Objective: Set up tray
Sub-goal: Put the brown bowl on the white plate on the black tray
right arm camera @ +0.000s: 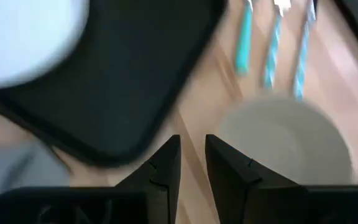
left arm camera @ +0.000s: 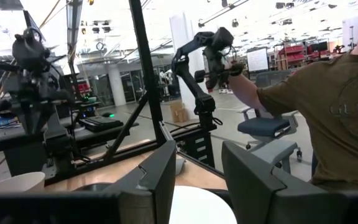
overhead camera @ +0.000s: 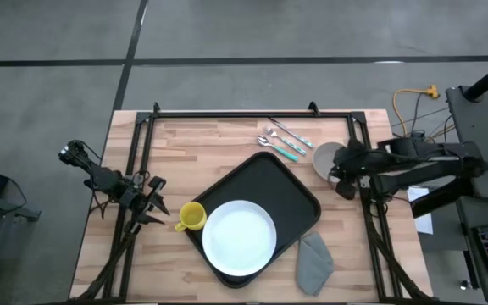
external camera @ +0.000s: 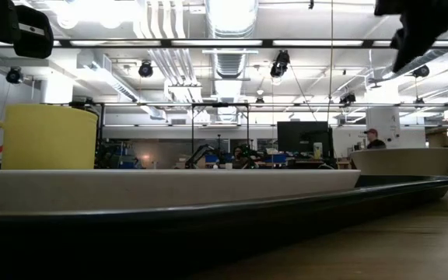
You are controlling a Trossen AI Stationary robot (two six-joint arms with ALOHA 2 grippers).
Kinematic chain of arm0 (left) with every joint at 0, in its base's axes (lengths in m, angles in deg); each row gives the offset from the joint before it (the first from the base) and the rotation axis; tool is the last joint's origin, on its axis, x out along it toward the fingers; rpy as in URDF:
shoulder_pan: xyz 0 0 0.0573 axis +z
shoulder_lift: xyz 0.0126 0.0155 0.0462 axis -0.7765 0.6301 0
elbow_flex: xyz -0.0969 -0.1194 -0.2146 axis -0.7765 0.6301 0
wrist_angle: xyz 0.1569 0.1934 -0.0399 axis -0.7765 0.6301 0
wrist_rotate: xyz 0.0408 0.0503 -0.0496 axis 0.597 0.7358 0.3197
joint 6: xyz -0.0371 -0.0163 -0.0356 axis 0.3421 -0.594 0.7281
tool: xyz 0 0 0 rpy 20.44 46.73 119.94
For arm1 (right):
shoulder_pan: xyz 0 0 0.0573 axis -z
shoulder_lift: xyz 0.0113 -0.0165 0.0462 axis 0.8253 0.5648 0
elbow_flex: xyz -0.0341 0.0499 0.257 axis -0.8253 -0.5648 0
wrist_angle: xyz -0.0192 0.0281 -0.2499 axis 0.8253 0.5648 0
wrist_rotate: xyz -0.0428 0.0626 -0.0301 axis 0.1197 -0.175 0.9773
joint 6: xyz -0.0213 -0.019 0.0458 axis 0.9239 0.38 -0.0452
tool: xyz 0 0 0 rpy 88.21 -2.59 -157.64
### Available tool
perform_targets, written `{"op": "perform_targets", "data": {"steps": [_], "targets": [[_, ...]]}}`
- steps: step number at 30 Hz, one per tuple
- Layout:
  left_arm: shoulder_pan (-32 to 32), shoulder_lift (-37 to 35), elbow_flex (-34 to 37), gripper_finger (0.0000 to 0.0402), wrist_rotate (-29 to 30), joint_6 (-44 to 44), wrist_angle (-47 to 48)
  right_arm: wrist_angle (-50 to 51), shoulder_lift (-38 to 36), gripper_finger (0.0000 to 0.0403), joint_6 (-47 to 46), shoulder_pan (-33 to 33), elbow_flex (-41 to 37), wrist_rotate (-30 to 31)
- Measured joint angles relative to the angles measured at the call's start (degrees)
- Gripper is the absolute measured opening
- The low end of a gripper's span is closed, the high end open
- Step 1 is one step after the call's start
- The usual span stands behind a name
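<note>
On my right gripper [right arm camera: 193,163] the jaws stand apart by only a narrow gap, with nothing between them; they hang over the bench [overhead camera: 227,140] just beside a grey bowl [overhead camera: 326,158], near the bench's right edge. The tray [overhead camera: 299,199] lies just inboard of those jaws, set at a slant across the middle of the bench, its nearest corner close to the bowl but not touching it. On my left gripper [overhead camera: 152,206] the jaws are spread and empty, held near the left edge of the bench, with a yellow mug [overhead camera: 191,216] between them and the tray's left side. A round white plate [overhead camera: 239,238] sits on the near half of the tray. Three pieces of cutlery [overhead camera: 282,141] with pale blue handles lie on the wood beyond the tray's far corner, and a grey cloth [overhead camera: 314,261] lies against its near right side. In the low view the tray's rim fills the foreground and the mug, plate and bowl show above it. The mug touches the tray. In the left wrist view a person [left arm camera: 328,106] in a brown shirt sits beyond the bench, cut off by the picture's edge.
</note>
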Motion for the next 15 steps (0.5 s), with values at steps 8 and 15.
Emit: {"op": "perform_targets", "data": {"steps": [8,15], "targets": [[0.0,0.0,0.0,0.0116,0.0,0.0,0.0,8.8,6.1,0.0068,-1.3,0.0,0.3,0.0],[0.0,0.0,0.0,0.0116,0.0,0.0,0.0,8.8,8.3,0.0069,-0.8,0.0,-1.7,0.1]]}}
